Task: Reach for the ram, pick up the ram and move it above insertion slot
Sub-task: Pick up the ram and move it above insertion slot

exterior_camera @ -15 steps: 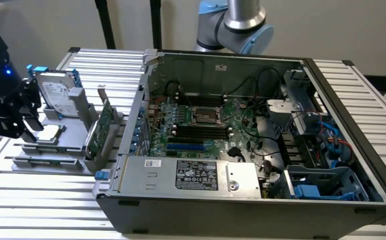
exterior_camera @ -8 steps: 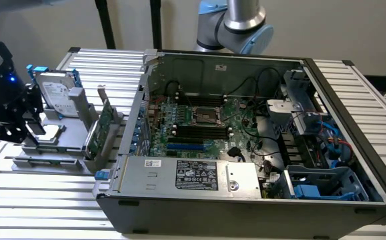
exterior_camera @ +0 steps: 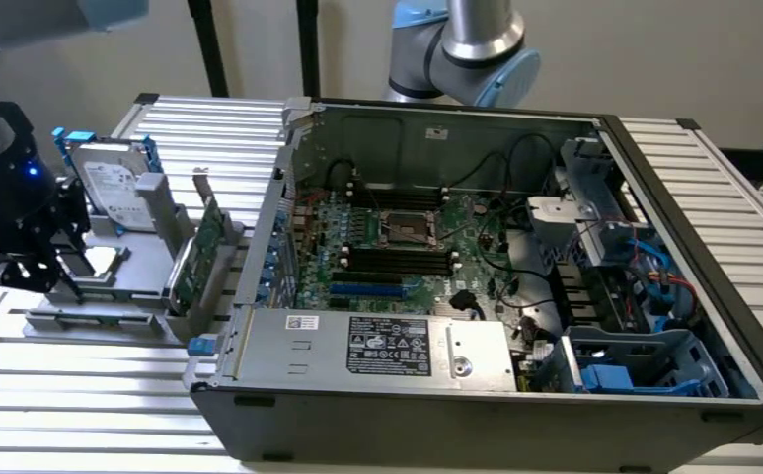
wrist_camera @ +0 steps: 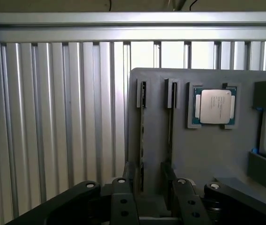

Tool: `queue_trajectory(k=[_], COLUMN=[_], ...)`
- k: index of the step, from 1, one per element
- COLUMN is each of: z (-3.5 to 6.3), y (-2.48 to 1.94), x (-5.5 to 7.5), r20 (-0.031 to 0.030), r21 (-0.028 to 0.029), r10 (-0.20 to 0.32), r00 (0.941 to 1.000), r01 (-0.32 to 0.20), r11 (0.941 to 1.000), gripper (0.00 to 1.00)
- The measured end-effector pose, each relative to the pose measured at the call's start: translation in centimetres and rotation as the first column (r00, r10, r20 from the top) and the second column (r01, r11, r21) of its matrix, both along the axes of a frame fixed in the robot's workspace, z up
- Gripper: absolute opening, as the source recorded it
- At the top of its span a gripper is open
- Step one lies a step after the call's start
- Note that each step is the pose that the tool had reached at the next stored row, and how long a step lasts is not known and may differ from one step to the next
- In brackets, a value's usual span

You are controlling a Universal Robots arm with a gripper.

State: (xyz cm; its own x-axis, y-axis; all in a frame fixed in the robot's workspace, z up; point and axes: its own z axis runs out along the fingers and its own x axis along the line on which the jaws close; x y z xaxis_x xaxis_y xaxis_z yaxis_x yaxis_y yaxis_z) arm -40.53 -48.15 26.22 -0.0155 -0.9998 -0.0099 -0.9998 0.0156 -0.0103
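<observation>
The ram point(wrist_camera: 142, 136) is a thin green stick standing on edge in a slot of the grey holder point(wrist_camera: 203, 154). A second stick like it point(wrist_camera: 171, 123) stands in the neighbouring slot. My gripper point(wrist_camera: 148, 180) is open and hangs over the near end of the first stick, one black finger point(wrist_camera: 123, 199) on either side of it, not touching. In the exterior view my gripper point(exterior_camera: 41, 269) is at the exterior view's left, over the holder point(exterior_camera: 131, 272). The dark insertion slots point(exterior_camera: 395, 262) lie on the motherboard inside the open computer case point(exterior_camera: 487, 405).
A processor chip point(wrist_camera: 214, 106) sits in a pocket of the holder beside the sticks. A silver hard drive point(exterior_camera: 105, 183) in blue rails and a green expansion card point(exterior_camera: 196, 262) stand upright on the holder. The ribbed aluminium table point(exterior_camera: 65, 395) carries everything. Cables and a drive cage point(exterior_camera: 638, 360) crowd the case's right side.
</observation>
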Motion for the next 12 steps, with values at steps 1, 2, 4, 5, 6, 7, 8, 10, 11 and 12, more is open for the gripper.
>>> queue_trajectory(k=[1,2,4,5,6,7,8,10,11,12], z=[-0.18,-0.37,-0.73,-0.91,-1.09,-1.27,-1.45,-1.82,-2.00,-2.18], y=[0.00,0.00,0.00,0.00,0.00,0.00,0.00,0.00,0.00,0.00], x=[0.0,-0.1,-0.1,-0.2,-0.2,-0.2,-0.2,-0.3,-0.3,-0.3], r20=[-0.0001,-0.0001,-0.0004,-0.0004,-0.0005,-0.0006,-0.0006,-0.0006,-0.0007,-0.0008], r21=[-0.0001,0.0000,-0.0001,0.0000,-0.0001,-0.0001,0.0000,0.0000,0.0000,0.0000], r10=[0.001,0.003,0.005,0.006,0.007,0.008,0.009,0.011,0.012,0.013], r00=[1.0000,1.0000,1.0000,1.0000,1.0000,1.0000,1.0000,0.9999,0.9999,0.9999], r01=[-0.001,-0.003,-0.005,-0.006,-0.007,-0.008,-0.009,-0.011,-0.012,-0.013], r11=[1.0000,1.0000,1.0000,1.0000,1.0000,1.0000,1.0000,0.9999,0.9999,0.9999], gripper=[0.36,0.36,0.36,0.36,0.36,0.36,0.36,0.36,0.36,0.36])
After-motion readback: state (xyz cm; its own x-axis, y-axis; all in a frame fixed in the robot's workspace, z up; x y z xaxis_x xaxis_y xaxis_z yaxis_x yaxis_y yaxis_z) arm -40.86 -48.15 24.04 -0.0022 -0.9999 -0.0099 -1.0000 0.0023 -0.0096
